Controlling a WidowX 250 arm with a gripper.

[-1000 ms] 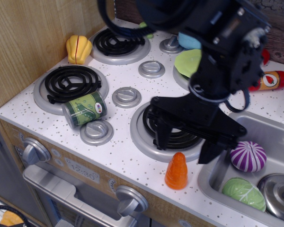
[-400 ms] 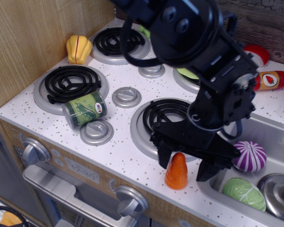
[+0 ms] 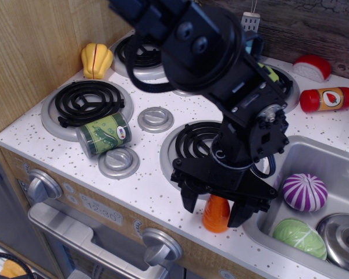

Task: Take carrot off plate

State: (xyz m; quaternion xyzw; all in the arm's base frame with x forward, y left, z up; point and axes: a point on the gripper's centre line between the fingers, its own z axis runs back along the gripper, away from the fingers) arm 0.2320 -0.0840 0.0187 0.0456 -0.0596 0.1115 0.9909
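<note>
The carrot [image 3: 216,216], a small glossy orange cone, stands upright on the white speckled counter near its front edge, between the front burner [image 3: 189,145] and the sink [image 3: 320,158]. It is not on the plate. My black gripper [image 3: 214,207] is lowered over the carrot, with one open finger on each side of its upper part; I cannot tell whether they touch it. The arm hides the carrot's tip. The arm also hides most of the lime-green plate; only a green sliver [image 3: 270,72] shows at the back right burner.
A green can [image 3: 104,133] lies beside the left front burner. A yellow ridged vegetable [image 3: 96,60] sits at the back left. A ketchup bottle [image 3: 328,99] lies at the back right. The sink holds a purple onion [image 3: 304,192], a green vegetable [image 3: 300,237] and a metal lid [image 3: 344,235].
The gripper has come down and to the left, from above the front burner to straddling the carrot. The carrot has not moved.
</note>
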